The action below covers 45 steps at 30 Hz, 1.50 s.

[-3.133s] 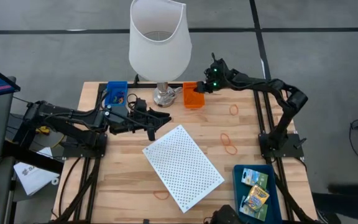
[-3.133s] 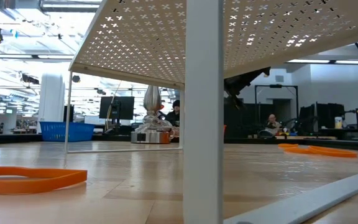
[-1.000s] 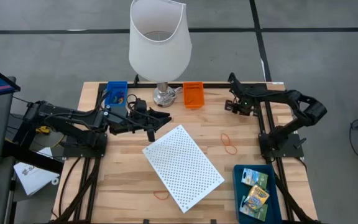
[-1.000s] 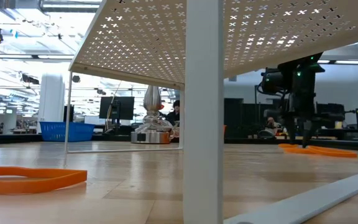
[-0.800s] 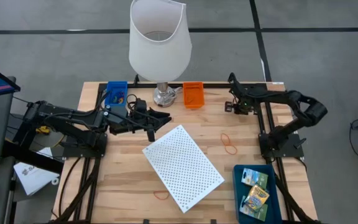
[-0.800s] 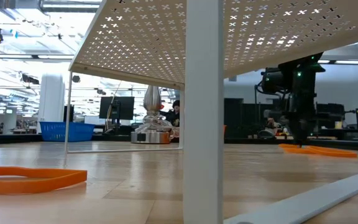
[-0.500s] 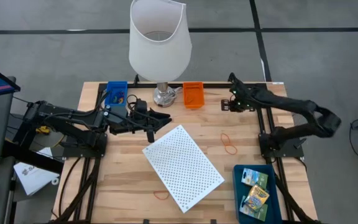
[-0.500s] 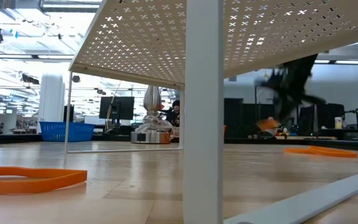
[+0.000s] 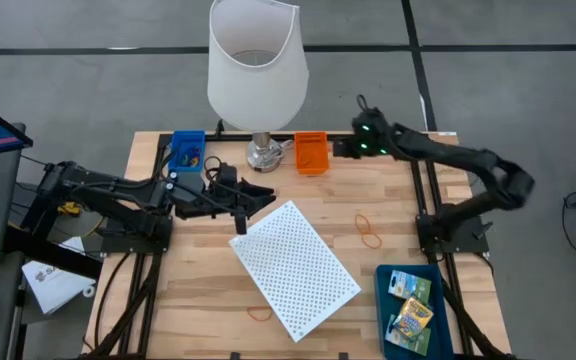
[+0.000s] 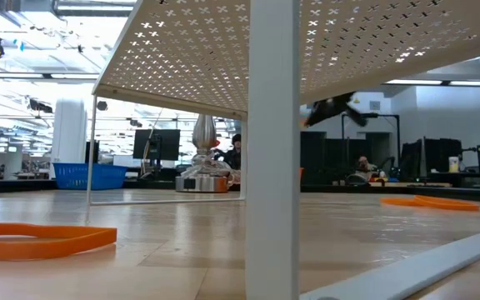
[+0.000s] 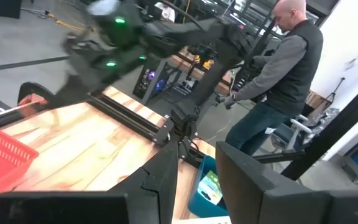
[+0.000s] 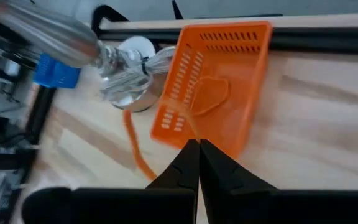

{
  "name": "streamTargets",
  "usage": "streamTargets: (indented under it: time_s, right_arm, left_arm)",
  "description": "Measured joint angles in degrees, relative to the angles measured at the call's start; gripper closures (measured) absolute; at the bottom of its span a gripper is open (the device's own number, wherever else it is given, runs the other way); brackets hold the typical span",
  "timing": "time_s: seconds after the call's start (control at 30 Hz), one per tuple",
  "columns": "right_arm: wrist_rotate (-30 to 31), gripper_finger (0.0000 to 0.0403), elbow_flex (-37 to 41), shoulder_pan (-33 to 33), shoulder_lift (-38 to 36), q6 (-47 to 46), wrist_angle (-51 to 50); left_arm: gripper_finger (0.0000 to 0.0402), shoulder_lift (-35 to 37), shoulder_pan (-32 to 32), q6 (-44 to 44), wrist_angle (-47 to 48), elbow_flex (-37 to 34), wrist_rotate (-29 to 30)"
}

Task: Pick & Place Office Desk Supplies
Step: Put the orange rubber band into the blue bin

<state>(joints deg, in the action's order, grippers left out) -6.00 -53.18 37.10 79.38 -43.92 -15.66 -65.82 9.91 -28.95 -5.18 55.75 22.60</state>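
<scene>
Right gripper [image 9: 340, 148] pinches 1 orange band [image 12: 131, 144], just beside the orange basket [image 9: 311, 152]. Left gripper [image 9: 253, 196] idle, fingers slightly apart.

Motion blur smears the rubber band [image 12: 131, 146] hanging from the right tool [image 12: 194, 148].

Lamp [image 9: 256, 60] crowds orange basket [image 9: 311, 152], perforated shelf [image 9: 294, 268] blocks table centre

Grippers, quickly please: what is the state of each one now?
Left gripper: open, holding nothing.
Right gripper: shut on an orange rubber band.
</scene>
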Motion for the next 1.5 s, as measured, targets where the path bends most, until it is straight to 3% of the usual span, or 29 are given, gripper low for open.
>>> streamTargets:
  time_s: [0.17, 0.37, 0.93, 1.5]
  right_arm:
    - [-1.27, 0.0403, -11.01, 1.15, 13.21, 3.24, -1.03]
    - [-2.07, 0.0403, -20.67, 2.65, 24.27, 7.64, -11.82]
    - [-3.17, 0.0396, -21.65, 2.71, 24.21, 9.28, -11.33]
    - [-4.60, 0.0208, -21.65, 2.34, 23.39, 8.14, -8.46]
  left_arm:
    - [0.0298, 0.00, 0.90, -0.02, 0.03, 0.00, 0.07]
    - [0.0298, 0.00, 1.18, -0.22, 0.05, 0.00, 0.52]
    - [0.0298, 0.00, 1.75, -0.44, 0.00, 0.00, 0.89]
    - [0.0298, 0.00, 3.26, -0.07, 0.04, 0.00, 1.42]
